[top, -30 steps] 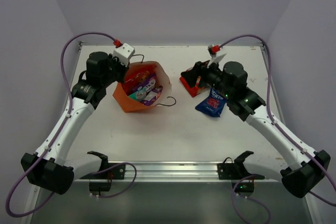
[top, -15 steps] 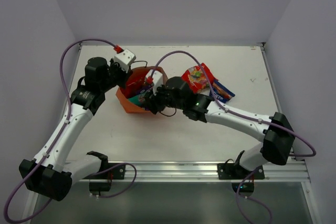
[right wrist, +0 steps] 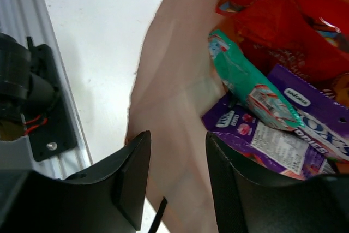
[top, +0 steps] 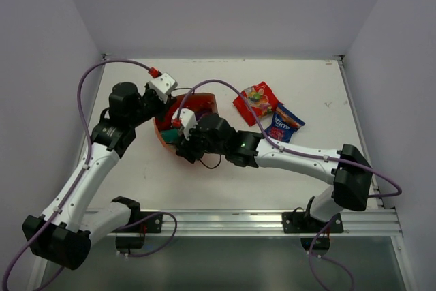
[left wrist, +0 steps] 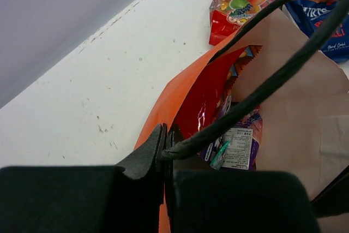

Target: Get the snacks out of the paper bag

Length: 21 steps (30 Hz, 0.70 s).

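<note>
The bag (left wrist: 163,102) lies in the table's (top: 313,86) left half, with the left gripper (left wrist: 163,148) clamped on its handle (left wrist: 262,91). The right gripper (right wrist: 175,156), half open and empty, seems to straddle the bag's wall. Closing there would pinch paper, not the teal packet (right wrist: 248,83), and could tear it.

You had a white table (top: 320,80) closed in on three sides by plain, pale lilac walls: a back wall (top: 225,5), a left wall (top: 41,46) and a right wall (top: 402,32). A ribbed aluminium rail (top: 225,220) ran along the table's near edge, and a grey surface (top: 225,264) lay below it. The tabletop carried small dark marks (left wrist: 103,126) and scuffs close to where it met a wall. The light was soft and even, and it threw only faint shadows.
</note>
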### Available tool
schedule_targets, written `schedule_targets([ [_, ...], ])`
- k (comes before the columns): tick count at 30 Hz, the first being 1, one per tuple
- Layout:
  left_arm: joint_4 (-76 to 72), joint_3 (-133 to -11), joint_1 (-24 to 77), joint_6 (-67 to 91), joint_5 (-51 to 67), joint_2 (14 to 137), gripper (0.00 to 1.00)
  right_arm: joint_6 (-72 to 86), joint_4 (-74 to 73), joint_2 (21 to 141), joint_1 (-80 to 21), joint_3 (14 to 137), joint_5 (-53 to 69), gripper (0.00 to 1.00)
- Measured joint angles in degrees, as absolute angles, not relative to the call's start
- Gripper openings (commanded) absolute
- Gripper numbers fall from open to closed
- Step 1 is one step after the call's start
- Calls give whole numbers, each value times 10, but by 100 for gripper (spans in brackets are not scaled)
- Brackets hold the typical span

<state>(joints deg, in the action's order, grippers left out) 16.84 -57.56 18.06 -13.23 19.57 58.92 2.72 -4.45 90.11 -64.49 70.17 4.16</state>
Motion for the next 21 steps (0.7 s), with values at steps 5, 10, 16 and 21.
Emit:
schedule_targets([
  [5, 169, -561, 181, -133, 207, 569, 0, -13, -58, 901, -640, 702, -6, 47],
  [10, 173, -560, 181, -131, 208, 561, 0, -38, -63, 900, -610, 702, -39, 54],
  [16, 180, -560, 181, -130, 209, 555, 0, -63, -44, 904, -585, 701, -55, 56],
  [21, 180, -560, 181, -126, 208, 555, 0, -95, 4, 935, -588, 696, -53, 56],
])
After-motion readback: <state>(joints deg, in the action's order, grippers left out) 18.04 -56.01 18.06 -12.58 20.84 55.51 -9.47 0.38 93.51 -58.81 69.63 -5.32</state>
